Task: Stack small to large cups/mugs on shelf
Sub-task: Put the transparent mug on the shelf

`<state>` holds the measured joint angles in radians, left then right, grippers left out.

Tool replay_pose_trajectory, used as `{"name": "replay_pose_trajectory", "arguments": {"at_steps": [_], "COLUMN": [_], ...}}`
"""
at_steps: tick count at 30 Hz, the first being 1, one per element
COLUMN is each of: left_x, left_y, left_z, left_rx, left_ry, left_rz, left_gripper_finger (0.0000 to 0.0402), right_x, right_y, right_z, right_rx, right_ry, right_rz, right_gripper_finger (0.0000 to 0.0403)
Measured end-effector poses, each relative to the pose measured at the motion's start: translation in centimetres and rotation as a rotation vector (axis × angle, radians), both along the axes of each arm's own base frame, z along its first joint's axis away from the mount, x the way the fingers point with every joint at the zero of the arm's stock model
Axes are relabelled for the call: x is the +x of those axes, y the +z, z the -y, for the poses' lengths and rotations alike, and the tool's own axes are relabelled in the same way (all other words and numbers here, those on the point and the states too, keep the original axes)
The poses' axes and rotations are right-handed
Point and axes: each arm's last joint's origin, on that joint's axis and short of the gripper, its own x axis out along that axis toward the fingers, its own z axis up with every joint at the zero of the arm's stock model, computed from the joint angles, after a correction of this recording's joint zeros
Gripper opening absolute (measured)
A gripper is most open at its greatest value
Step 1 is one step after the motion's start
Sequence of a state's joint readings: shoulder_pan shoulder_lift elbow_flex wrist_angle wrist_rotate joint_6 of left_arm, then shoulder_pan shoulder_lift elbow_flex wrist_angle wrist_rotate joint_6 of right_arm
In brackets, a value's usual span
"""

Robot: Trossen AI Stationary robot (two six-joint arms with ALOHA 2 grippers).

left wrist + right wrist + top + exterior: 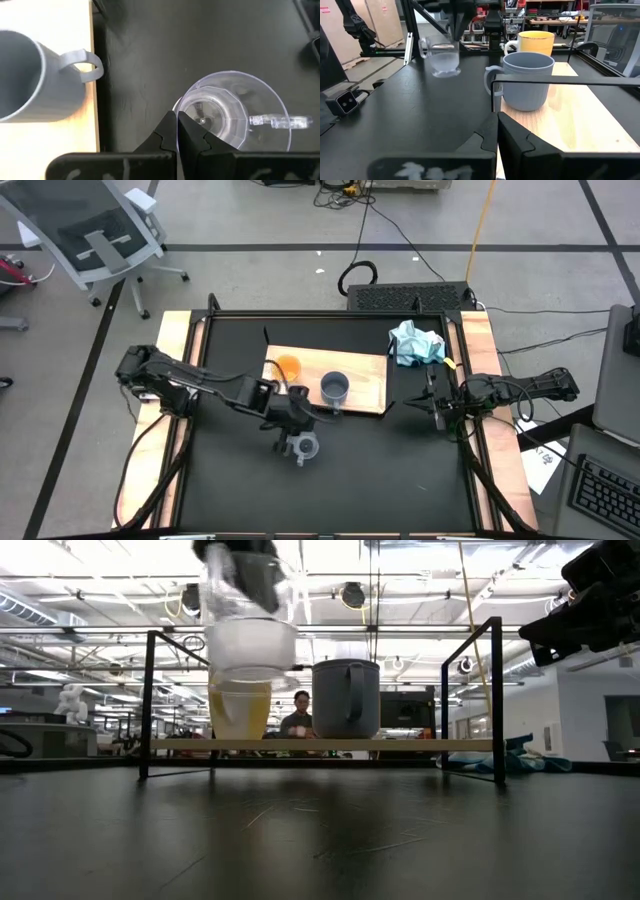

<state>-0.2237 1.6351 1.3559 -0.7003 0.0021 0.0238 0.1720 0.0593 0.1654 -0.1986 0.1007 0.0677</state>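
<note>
Left gripper (177,131) jaws pinching clear glass cup (235,112) rim, lifted off table

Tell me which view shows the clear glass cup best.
Left wrist view: the clear glass cup is close up, rim and handle visible. Right wrist shows it lifted above the table; low view blurs it; high view shows it tiny.

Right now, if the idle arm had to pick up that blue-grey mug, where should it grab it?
Probably by the rim, from above. The blue-grey mug stands upright and open-topped on the shelf, handle toward the table's front edge, so one finger could slip inside the wall away from it.
</note>
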Motion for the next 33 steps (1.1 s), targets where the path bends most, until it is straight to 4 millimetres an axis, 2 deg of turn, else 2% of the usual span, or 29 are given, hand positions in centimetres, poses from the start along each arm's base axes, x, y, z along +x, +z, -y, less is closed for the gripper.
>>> {"name": "replay_pose_trajectory", "arguments": {"at_steps": [7,15,20,27,33], "left_x": [4.5,7.8,9.8,11.8,12.3], "left_y": [-0.1,1.0,1.5,1.4,1.5], "left_z": [1.1,1.1,0.6,-0.2,-0.7], "left_rx": [0.019,0.048,0.017,0.001,0.002], "left_ry": [-0.064,-0.108,-0.135,-0.164,-0.168], "left_rz": [-0.046,-0.045,-0.038,-0.029,-0.004], "left_gripper_finger": [0.0001,0.0001,0.0001,0.0001,0.0001], "right_x": [0.1,0.3,0.4,0.5,0.5], "right_y": [-0.1,-1.4,-1.4,-1.1,-1.0], "right_z": [0.0,0.0,-0.1,-0.1,-0.1], "right_rx": [0.005,-0.004,0.005,0.004,0.004], "right_ry": [-0.004,-0.002,-0.004,-0.002,-0.002], "right_rz": [-0.004,-0.029,-0.017,0.033,0.033], "right_gripper_finger": [0.0000,0.0000,0.0000,0.0000,0.0000]}}
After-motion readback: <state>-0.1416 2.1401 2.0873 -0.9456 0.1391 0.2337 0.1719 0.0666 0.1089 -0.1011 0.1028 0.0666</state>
